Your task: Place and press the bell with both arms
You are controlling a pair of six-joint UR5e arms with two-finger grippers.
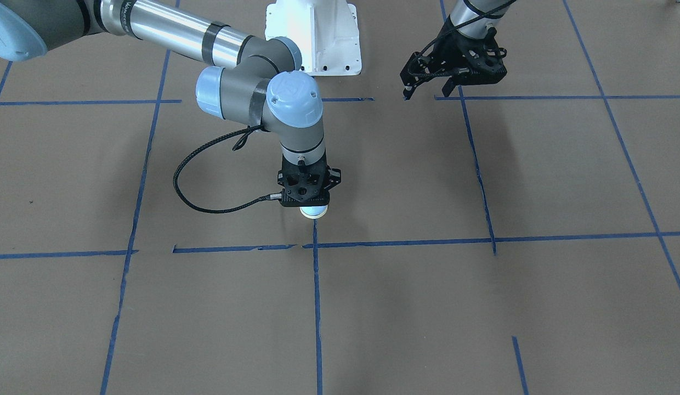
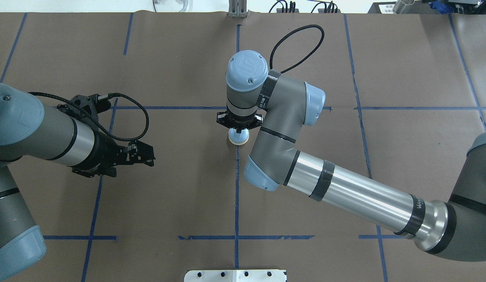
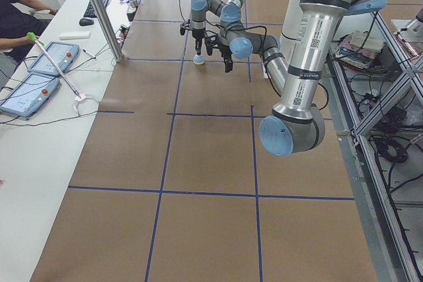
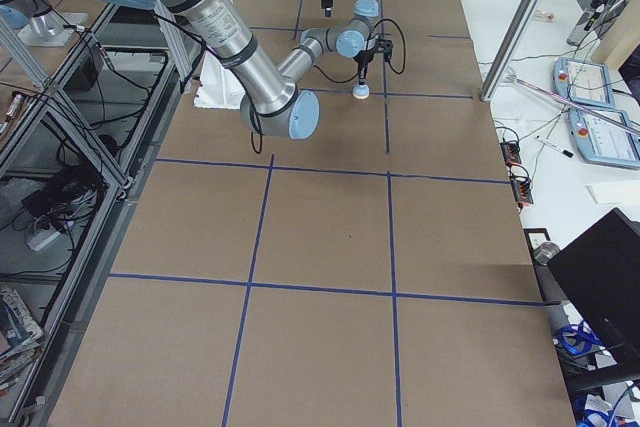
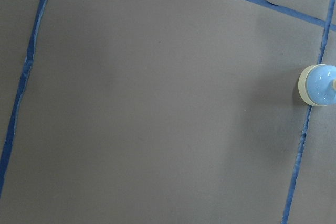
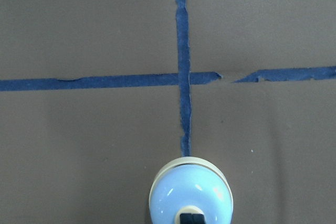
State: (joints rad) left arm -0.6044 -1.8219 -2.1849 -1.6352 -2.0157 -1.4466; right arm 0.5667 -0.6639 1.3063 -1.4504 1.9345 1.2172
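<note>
Right arm (image 2: pixel 356 192) partly hides bell (image 2: pixel 238 138) on blue tape (image 2: pixel 236 207).

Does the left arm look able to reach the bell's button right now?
Probably not yet. The right pincer stands straight over the bell, closed on its top. The open left pincer seems to have a free sideways path, but the top is taken.

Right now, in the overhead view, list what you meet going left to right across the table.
left arm → left end effector → bell → right arm's silver forearm
</note>
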